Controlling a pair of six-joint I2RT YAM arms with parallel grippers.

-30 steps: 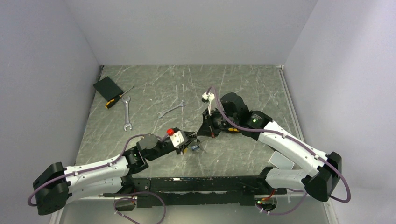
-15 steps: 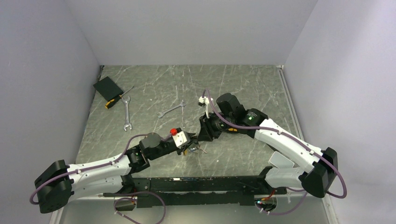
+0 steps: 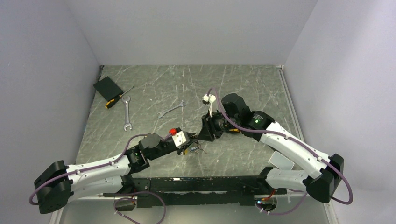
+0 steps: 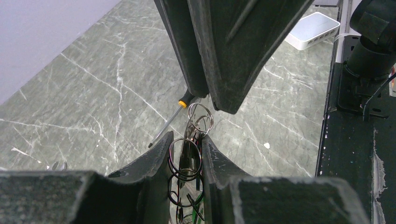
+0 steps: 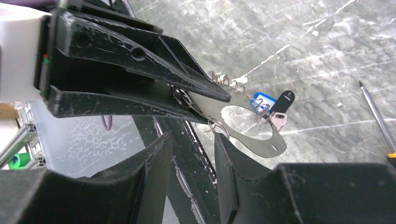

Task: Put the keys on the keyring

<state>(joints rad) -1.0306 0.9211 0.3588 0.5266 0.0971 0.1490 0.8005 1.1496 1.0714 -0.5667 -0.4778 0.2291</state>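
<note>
The table (image 3: 243, 79) is closed in by walls (image 3: 187, 28) on the left, far and right sides, and its near edge is lined by a black rail (image 3: 201, 184). Bare marble is left open across the far middle and the right. The far-left corner is taken up by a black pad (image 3: 107, 87), a screwdriver (image 3: 116, 100) and two wrenches (image 3: 171, 110). A white box (image 3: 281, 162) is seen by the right arm's base.

The left gripper (image 3: 191, 145) and right gripper (image 3: 201, 136) are found tip to tip just beyond the rail, near the middle. The left fingers are clamped on the keyring (image 5: 264, 145), a flat, thin silver loop with a wide opening, held out from their tips. The right fingers are set a narrow gap apart, with nothing seen between them.

The keys (image 5: 280, 103), one blue-headed and one black-headed, are gathered at the loop's edge; whether they are threaded on cannot be told. Small split rings (image 4: 201, 116) are seen between the grippers.
</note>
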